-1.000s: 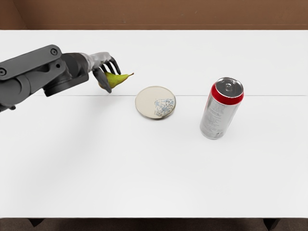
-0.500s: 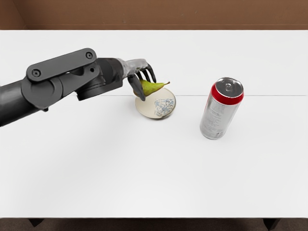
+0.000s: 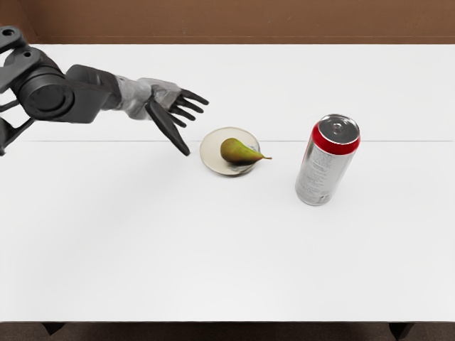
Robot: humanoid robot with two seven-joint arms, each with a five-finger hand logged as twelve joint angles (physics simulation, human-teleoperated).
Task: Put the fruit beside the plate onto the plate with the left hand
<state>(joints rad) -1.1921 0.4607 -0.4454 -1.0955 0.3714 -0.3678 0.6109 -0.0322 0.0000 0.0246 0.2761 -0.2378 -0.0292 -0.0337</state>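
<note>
A green-yellow pear (image 3: 239, 151) lies on its side on the small round plate (image 3: 212, 148), its stem pointing right past the rim. My left hand (image 3: 178, 117) hovers up and to the left of the plate, fingers spread wide and holding nothing. It is clear of both pear and plate. The dark left arm (image 3: 64, 92) comes in from the upper left edge. The right arm is out of the picture.
A tall silver can with a red top band (image 3: 327, 169) stands upright to the right of the plate. The white table (image 3: 227, 249) reaches a brown wall at the back.
The left hand carried the pear rightward over the plate, let it go there, and has drawn back to the left with its fingers opened.
</note>
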